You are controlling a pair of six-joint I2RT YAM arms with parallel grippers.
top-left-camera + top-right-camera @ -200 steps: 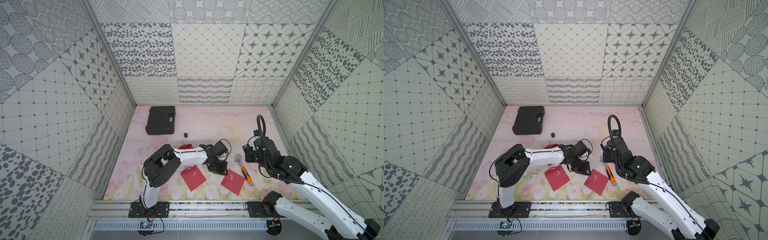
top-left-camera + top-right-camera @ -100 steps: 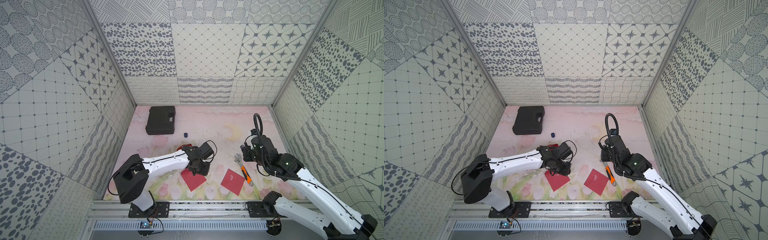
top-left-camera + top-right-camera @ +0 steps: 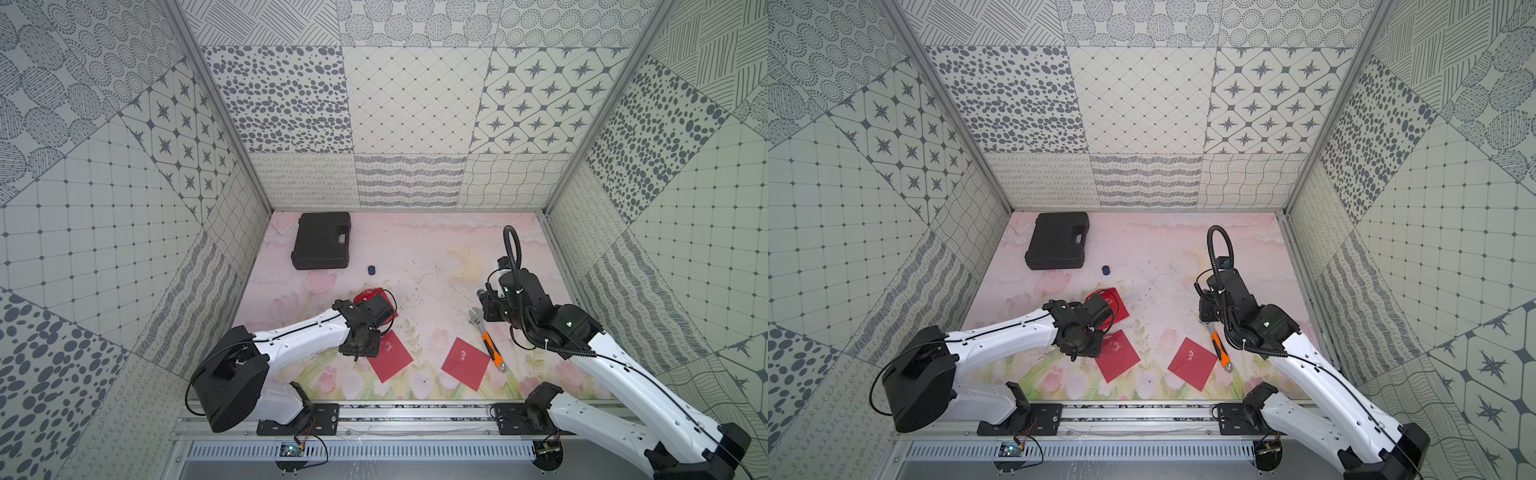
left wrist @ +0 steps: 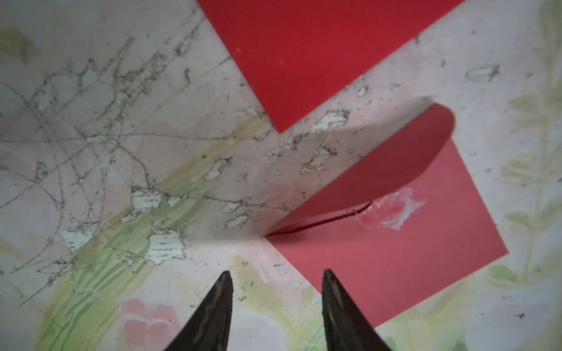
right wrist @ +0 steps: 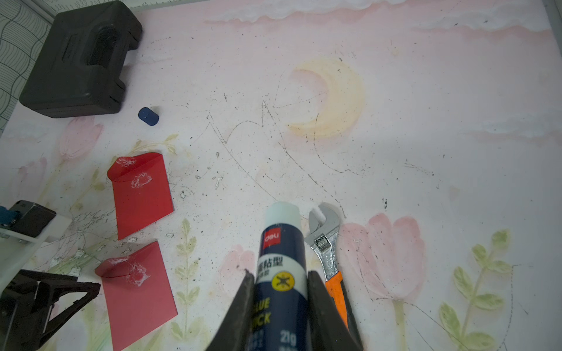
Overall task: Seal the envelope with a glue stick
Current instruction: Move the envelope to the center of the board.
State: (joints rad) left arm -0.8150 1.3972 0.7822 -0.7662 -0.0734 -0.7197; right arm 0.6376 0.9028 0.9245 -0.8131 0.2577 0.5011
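glue stick (image 5: 281,264) along jaws, tip outward

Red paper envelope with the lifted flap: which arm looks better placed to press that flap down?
Probably left. The left tool hangs open and empty right beside that red paper envelope, glue already smeared by the flap. The right tool, farther off, is shut on the blue-and-white glue stick.

Robot lab cell, patterned wall panels (image 3: 411,104)

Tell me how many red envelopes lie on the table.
3. First envelope: beside the wrench. Second envelope: at the left gripper, flap raised. Third envelope: farther back, toward the black case. More could hide under the arms.
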